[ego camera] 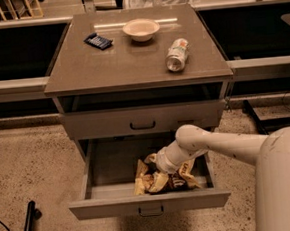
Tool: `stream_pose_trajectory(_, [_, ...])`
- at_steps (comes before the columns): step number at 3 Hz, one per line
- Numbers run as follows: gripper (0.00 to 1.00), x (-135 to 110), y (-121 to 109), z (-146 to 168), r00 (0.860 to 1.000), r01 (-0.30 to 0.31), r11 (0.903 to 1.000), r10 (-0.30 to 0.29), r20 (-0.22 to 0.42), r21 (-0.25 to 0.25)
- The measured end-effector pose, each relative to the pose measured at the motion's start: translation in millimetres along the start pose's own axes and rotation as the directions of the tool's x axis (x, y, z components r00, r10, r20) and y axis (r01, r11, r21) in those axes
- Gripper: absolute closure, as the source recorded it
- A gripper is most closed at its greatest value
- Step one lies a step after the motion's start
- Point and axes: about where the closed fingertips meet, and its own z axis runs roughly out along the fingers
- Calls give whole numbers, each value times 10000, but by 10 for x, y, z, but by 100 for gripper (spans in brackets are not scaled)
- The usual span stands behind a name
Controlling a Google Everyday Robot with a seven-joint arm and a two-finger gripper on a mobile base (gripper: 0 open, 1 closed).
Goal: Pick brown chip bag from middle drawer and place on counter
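Observation:
The middle drawer [149, 203] is pulled open below the shut upper drawer front [143, 120]. The brown chip bag [162, 179] lies crinkled inside it, near the front right. My gripper [156, 166] reaches down into the drawer from the right on a white arm [222, 144] and sits right on top of the bag, its tan fingers open around it. The counter [131, 63] is the brown-grey cabinet top above.
On the counter are a small dark blue packet [98, 41], a pale bowl [140, 29] and a can [177, 55] lying on its side. The robot's white body [283, 187] fills the lower right. A dark stand [28, 224] is on the floor at lower left.

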Motion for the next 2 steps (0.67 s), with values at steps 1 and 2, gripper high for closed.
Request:
stream_pose_trajectory(1, [27,43,12,95,9998,-40,9998,37,-182,-175])
stream_pose_trajectory(2, [35,61,25,184,9993,-21,9995,10,-367,-310])
